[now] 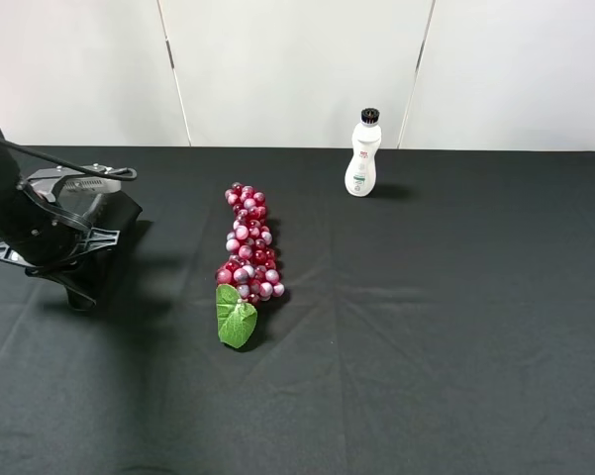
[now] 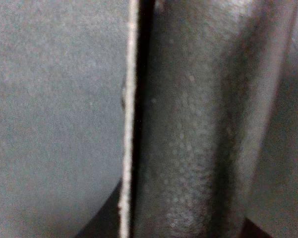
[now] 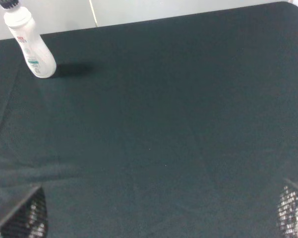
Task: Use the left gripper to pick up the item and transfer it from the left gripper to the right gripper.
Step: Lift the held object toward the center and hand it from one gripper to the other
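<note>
Black cloth, far left: my left pincer crowds the case, jaws shut. Next, lift toward my gaping, empty right pincer.

Red grape bunch lies left of centre on black cloth tabletop. White plastic bottle stands behind-right, apart.

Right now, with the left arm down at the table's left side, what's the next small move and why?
Probably lift the item with the left gripper, which is already shut. Its textured black surface fills the left wrist view, so it sits right at the gripper; the jaws are shut. The right gripper is open over bare cloth.
</note>
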`<state>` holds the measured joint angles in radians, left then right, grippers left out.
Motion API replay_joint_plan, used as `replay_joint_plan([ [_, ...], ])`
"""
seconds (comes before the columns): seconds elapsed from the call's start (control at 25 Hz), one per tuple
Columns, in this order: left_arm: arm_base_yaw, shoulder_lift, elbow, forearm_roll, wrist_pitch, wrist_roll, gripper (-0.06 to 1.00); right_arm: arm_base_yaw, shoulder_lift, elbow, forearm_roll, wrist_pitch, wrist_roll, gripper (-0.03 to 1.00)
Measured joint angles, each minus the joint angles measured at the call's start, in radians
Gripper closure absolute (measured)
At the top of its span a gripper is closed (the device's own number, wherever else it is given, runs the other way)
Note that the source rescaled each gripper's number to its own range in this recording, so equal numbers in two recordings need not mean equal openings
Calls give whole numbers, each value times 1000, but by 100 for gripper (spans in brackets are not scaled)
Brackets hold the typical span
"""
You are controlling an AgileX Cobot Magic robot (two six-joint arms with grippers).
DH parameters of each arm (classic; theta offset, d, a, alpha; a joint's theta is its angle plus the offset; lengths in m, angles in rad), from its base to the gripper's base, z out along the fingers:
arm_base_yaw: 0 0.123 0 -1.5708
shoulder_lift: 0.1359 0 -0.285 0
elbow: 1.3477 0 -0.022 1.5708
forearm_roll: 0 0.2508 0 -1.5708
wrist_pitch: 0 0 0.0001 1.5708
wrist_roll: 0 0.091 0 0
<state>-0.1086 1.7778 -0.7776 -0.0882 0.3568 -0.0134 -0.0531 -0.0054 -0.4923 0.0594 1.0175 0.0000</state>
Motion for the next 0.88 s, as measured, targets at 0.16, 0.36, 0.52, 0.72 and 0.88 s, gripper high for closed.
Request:
replay_joint_plan([
  [0.16, 0, -63, 0, 31, 57, 0, 92, 0, 0, 0, 0, 0, 0, -3],
  [0.36, 0, -148, 0, 48, 128, 0, 93, 0, 0, 0, 0, 0, 0, -3],
  [0.52, 0, -222, 0, 49, 174, 0, 93, 0, 0, 0, 0, 0, 0, -3],
  [0.72, 0, -318, 0, 51, 224, 0, 93, 0, 0, 0, 0, 0, 0, -3],
  [0.88, 0, -382, 0, 72, 281, 1, 93, 0, 0, 0, 0, 0, 0, -3],
])
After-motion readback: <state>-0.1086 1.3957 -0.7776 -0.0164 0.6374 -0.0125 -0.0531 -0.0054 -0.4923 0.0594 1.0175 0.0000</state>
